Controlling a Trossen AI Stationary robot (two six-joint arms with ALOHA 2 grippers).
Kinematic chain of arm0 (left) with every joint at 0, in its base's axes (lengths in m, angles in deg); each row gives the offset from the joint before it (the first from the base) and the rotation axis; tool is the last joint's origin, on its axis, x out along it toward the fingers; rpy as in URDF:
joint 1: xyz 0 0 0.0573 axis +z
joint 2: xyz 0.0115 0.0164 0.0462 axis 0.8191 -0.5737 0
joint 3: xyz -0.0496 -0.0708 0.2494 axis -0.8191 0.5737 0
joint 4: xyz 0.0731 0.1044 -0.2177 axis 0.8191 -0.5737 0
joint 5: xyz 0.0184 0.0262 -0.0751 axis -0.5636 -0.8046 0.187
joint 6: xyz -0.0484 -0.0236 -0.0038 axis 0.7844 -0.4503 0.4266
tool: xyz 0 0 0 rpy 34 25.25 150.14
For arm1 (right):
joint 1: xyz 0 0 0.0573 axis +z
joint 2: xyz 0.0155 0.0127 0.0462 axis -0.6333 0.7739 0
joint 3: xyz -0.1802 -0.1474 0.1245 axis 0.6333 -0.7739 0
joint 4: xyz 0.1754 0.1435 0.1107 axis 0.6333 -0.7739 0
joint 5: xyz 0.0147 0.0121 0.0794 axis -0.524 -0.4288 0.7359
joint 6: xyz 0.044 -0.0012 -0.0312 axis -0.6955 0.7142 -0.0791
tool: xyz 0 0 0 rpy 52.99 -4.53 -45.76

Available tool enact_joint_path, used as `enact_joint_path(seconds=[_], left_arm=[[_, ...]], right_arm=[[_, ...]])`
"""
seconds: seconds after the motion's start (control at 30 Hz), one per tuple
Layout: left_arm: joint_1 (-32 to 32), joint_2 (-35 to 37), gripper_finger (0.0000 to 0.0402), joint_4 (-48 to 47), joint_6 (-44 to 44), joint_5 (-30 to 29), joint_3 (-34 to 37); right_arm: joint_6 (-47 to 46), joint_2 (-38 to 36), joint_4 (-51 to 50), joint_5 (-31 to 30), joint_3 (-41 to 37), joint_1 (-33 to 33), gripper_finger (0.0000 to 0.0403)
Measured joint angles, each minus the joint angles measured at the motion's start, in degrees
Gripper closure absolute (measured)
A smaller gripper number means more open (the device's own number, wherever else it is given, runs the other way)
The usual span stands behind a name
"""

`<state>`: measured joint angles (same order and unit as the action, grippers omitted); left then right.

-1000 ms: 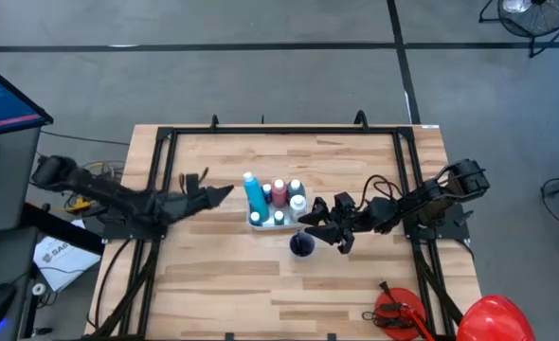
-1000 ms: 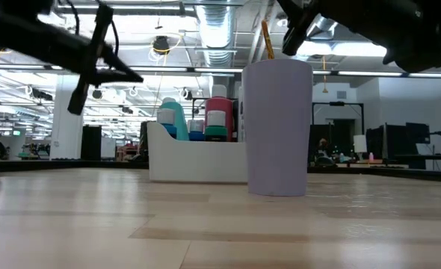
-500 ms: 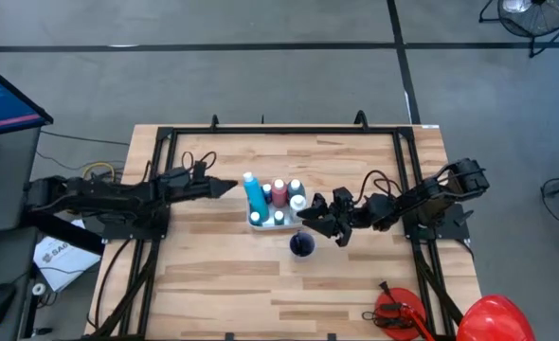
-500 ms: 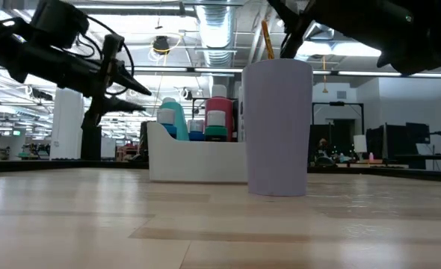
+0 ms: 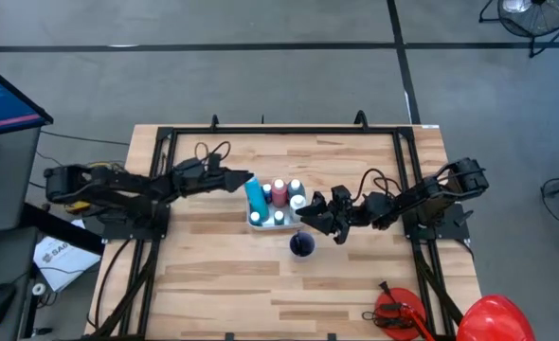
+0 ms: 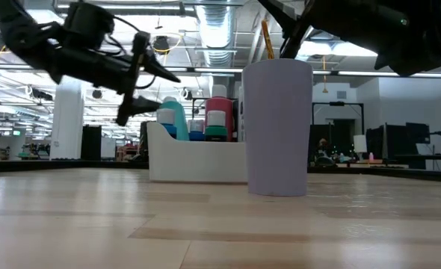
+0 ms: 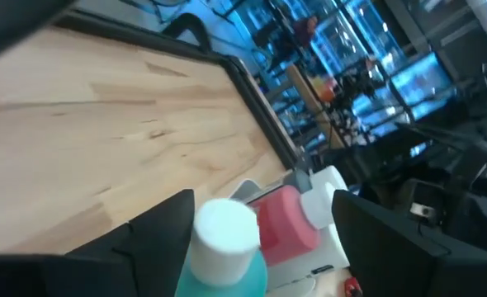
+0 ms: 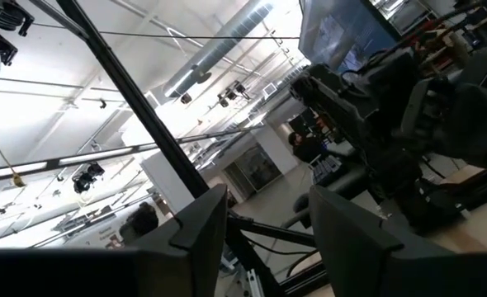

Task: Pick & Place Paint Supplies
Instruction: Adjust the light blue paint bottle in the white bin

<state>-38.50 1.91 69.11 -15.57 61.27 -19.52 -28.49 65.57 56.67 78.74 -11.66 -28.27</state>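
A white tray (image 5: 259,221) at the table's middle holds several upright paint bottles, among them a light blue one with a white cap (image 5: 255,196) and a red one (image 5: 279,193). My left gripper (image 5: 248,180) is open. Its fingers stand either side of the light blue bottle's cap (image 7: 225,227), and no touch shows. A lavender cup (image 6: 277,127) stands on its base just near of the tray, with a thin brush (image 6: 267,41) sticking out of it. My right gripper (image 5: 311,216) hovers part open over the tray's right end. My right gripper has a thin dark rod (image 8: 136,99) running up past one finger (image 8: 202,223) in the right wrist view. I cannot tell whether the finger touches it. Nothing lies between the two fingers.
A red dome (image 5: 493,317) and a red tool with a black handle (image 5: 393,311) lie at the near right corner. Black frame rails (image 5: 284,130) run along the table's far, left and right sides. Bare wood (image 5: 213,275) shows near left of the tray.
My left gripper has swung from the table's left side toward the tray, rolling as it went, and has opened; its fingers now flank the light blue bottle's cap. The bottles, the cup and the brush have kept still.
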Motion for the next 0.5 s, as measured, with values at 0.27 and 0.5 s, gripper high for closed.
enact_joint_path(seconds=[0.27, 0.5], left_arm=[[0.0, -5.0, 0.015, -0.1, -1.4, 3.7, -2.9], [-0.1, -5.1, 0.0187, -0.2, -1.6, 4.9, -2.5]], right_arm=[[0.0, 0.0, 0.0, 0.0, 0.0, 0.2, 0.0239], [0.0, 0.0, 0.0, 0.0, 0.0, 0.2, 0.0243]])
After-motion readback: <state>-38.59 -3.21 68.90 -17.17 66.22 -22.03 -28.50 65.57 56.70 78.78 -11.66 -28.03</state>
